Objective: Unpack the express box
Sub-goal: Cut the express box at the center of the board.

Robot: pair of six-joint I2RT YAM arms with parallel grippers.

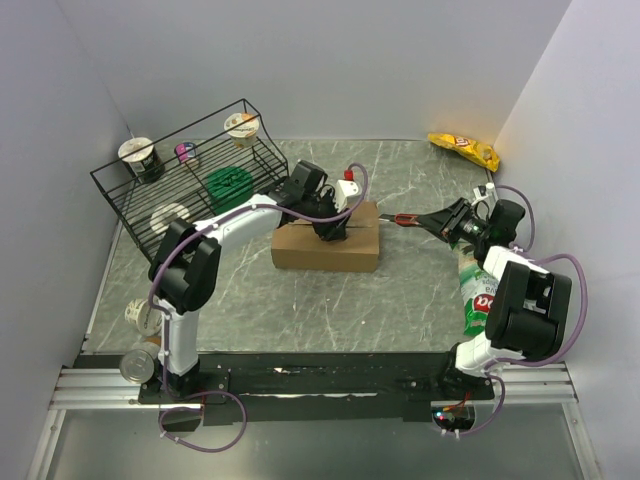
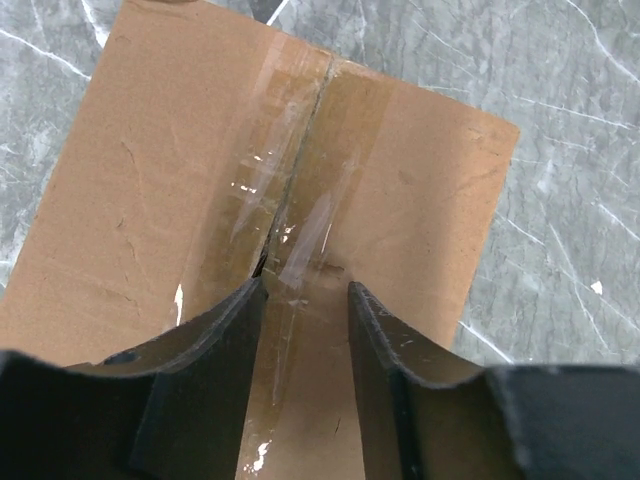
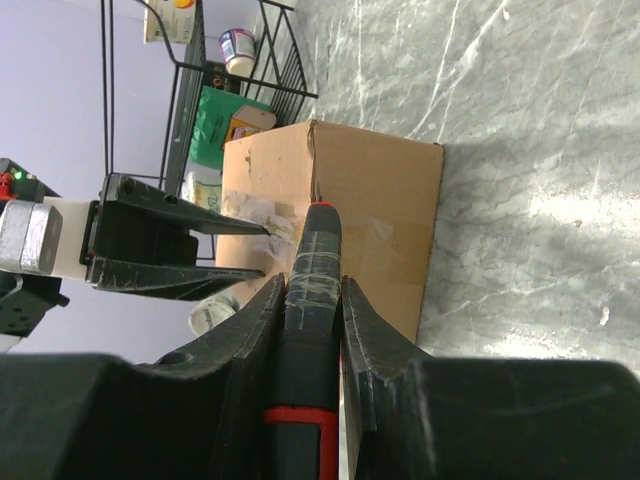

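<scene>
The express box [image 1: 325, 255] is a plain brown carton lying mid-table, flaps down, with clear tape [image 2: 300, 180] along its centre seam. My left gripper [image 1: 330, 228] rests on the box top [image 2: 150, 180], open, its fingertips [image 2: 245, 310] straddling the taped seam with nothing between them. To the right of the box, my right gripper [image 1: 450, 220] is shut on a black-and-red cutter [image 1: 405, 217]. The cutter [image 3: 315, 260] points at the box's end face [image 3: 380, 210]; its tip lies near the upper edge. In the right wrist view the left gripper [image 3: 180, 245] shows beside the box top.
A black wire rack [image 1: 190, 185] holding cups and a green lid stands at the back left. A yellow snack bag [image 1: 465, 150] lies at the back right. A green packet [image 1: 478, 295] sits under my right arm. A can [image 1: 138, 367] and a cup [image 1: 140, 315] are near the left base.
</scene>
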